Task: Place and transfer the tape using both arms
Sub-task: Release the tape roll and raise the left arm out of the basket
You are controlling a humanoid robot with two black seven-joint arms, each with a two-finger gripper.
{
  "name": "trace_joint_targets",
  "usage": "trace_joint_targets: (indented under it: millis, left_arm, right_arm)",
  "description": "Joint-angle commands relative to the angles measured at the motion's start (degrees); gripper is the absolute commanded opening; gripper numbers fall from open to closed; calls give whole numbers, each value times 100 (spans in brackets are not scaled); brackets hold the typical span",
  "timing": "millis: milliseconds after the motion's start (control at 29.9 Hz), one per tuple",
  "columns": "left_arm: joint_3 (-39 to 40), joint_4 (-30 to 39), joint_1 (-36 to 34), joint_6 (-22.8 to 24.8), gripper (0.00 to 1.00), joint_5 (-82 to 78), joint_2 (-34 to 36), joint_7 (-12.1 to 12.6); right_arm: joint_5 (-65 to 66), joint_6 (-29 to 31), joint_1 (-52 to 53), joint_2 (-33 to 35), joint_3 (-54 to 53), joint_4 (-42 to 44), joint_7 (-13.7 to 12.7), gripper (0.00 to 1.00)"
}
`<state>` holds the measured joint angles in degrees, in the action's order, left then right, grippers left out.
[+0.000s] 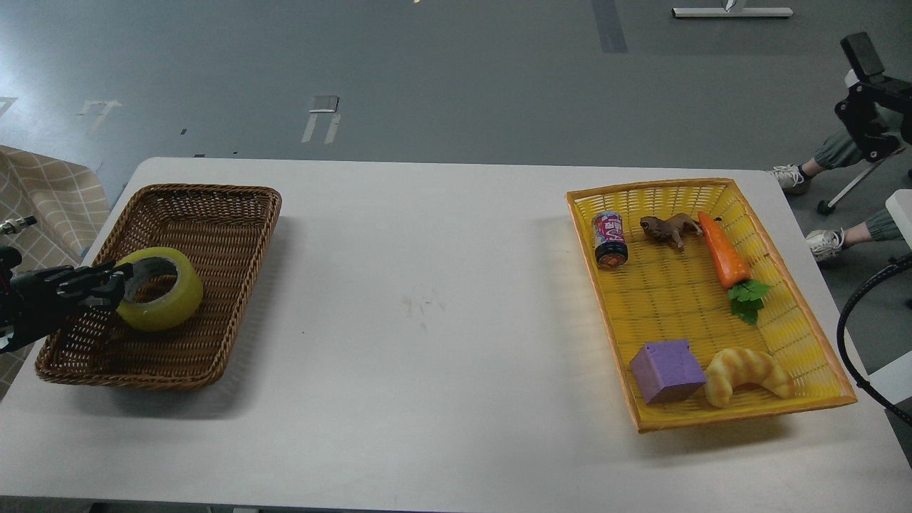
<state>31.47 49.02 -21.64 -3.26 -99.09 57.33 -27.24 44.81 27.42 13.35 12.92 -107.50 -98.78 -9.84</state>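
Observation:
The tape (165, 305), a yellow translucent roll with a whitish core, is in the brown wicker basket (214, 214) on the table's left side, tilted with its hole facing up and left. My left gripper (117, 286) comes in from the left edge, and its fingers (122, 271) close on the roll's left wall, one at the inner rim and one outside. My right arm and gripper are partly in view at the right edge.
A yellow tray (784, 235) at the right holds a can (610, 240), a brown animal toy (668, 228), a toy carrot (723, 249), a purple cube (667, 370) and a croissant toy (744, 374). A black cable (851, 320) loops off the table's right edge.

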Motion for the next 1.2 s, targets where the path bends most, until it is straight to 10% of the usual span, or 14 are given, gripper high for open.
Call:
trace_joint_targets:
  millis: [0,401,602,936,1003,1171]
  left_arm:
    - [17,-235,-60,1,39,13,-72,-76]
    - [52,-270,-226,-333,97,407,-73,-76]
    - [44,-262,-736,-342,98,1786,-125,-76]
    - [123,-209,-1404,-1026,98,3121,-2119,-63]
    - [131,-174,-1466,-1106,98,3483,-2260,218]
    - [193,404,-1545,-1063,98,5204,-2779,289]
  right_arm:
    - [1,0,27,0,-7,8,0,100]
    - [1,-9,1,0,1,25,0,100]
    - [1,0,28,0,1,34,-9,100]
    - [185,0,133,79,142,25,-88,100]
    - [194,0,194,79,142,25,-114,100]
    - [186,9,361,53,493,16,-632,100]
